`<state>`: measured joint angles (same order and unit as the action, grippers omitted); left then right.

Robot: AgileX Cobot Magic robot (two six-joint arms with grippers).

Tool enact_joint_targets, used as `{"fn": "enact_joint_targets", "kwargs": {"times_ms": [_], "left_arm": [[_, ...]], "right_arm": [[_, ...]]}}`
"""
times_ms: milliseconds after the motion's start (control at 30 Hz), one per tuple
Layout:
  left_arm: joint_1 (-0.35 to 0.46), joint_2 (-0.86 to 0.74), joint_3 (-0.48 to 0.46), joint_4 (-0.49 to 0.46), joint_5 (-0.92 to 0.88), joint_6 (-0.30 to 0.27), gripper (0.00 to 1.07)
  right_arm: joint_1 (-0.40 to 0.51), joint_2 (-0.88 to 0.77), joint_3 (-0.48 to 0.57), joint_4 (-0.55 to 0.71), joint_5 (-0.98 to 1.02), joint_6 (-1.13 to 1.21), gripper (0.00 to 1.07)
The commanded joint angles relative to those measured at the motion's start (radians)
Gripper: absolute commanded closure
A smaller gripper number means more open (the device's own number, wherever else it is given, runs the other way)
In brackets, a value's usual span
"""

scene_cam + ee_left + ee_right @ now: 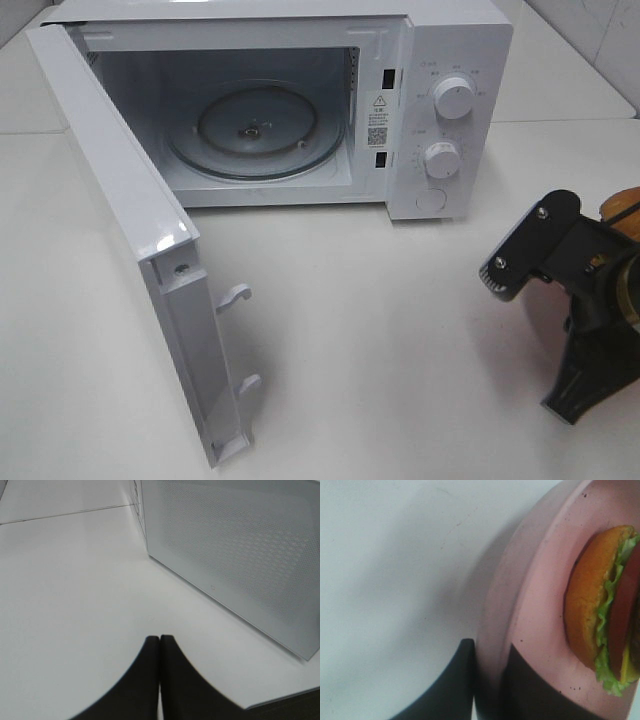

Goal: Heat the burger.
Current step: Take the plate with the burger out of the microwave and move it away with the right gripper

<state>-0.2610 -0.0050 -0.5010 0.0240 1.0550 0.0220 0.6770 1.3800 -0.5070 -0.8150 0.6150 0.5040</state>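
Here the right pincer (487, 680) clamps the pink plate (540, 605) rim beside the burger (602, 605), golden bun over lettuce, tomato and cheese

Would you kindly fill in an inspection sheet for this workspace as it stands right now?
Surface: white table, bare in front of the microwave.
Job's things: burger on a pink plate, at the right edge of the high view; microwave with door swung open, glass turntable holding nothing.
Clutter: nothing seen.
Grippers: left gripper shut, holding nothing, beside the door; right gripper shut on the plate's rim.
Cables: nothing seen.
Surroundings: pale tiled wall behind.
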Motion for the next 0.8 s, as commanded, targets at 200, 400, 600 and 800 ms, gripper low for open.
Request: {"fn": "enact_joint_targets", "kwargs": {"times_ms": [200,400,600,800], "left_arm": [[0.002,-0.020,0.002,0.000,-0.016,0.000,1.06],[0.002,-0.020,0.002,0.000,-0.016,0.000,1.06],[0.002,-0.020,0.002,0.000,-0.016,0.000,1.06],[0.002,-0.020,0.002,0.000,-0.016,0.000,1.06]], "right_arm": [[-0.171,0.113,-0.113,-0.058,-0.065,0.032,1.07],[-0.238,0.242,-0.157,-0.052,-0.083,0.021,1.07],[-0.238,0.302,-0.157,-0.034,-0.112,0.024,1.06],[-0.238,0.309,-0.157,0.005,-0.158,0.046,0.93]]}}
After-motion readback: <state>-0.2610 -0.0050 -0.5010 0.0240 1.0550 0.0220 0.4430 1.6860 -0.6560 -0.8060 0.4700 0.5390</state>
